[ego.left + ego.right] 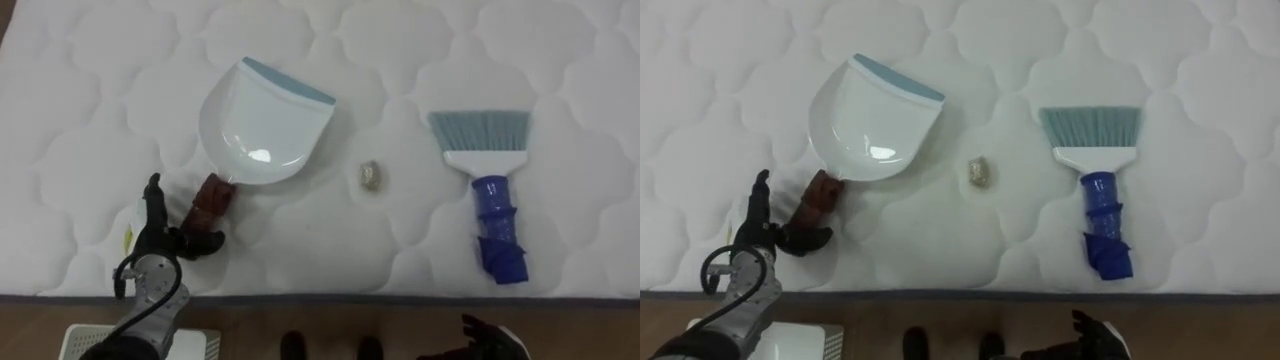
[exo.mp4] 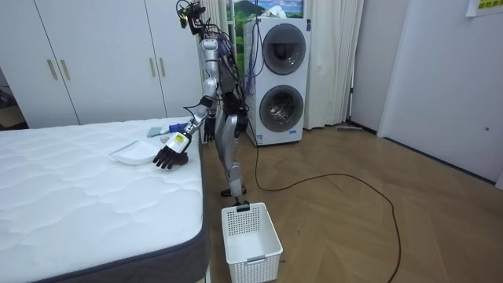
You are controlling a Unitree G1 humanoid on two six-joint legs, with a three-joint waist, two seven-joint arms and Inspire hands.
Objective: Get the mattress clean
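Observation:
On the white quilted mattress (image 1: 330, 250) lies a white dustpan (image 1: 265, 125) with a blue lip and a brown handle (image 1: 208, 200) that points toward me. A small crumpled scrap (image 1: 372, 177) rests to its right. Further right is a brush (image 1: 495, 200) with a blue handle and pale bristles at the far end. My left hand (image 1: 160, 238) is open just left of the handle's near end, with the thumb reaching toward it. My right hand (image 1: 490, 343) hangs open, low past the bed's near edge. In the room view I stand at the bedside, left hand (image 2: 171, 151) by the dustpan (image 2: 132, 152).
A white slatted basket (image 2: 250, 236) stands on the wooden floor by the bed's corner, and its rim (image 1: 85, 338) shows under my left arm. The mattress edge (image 1: 400, 296) runs across just in front of me. A washer stack (image 2: 281, 75) stands behind me.

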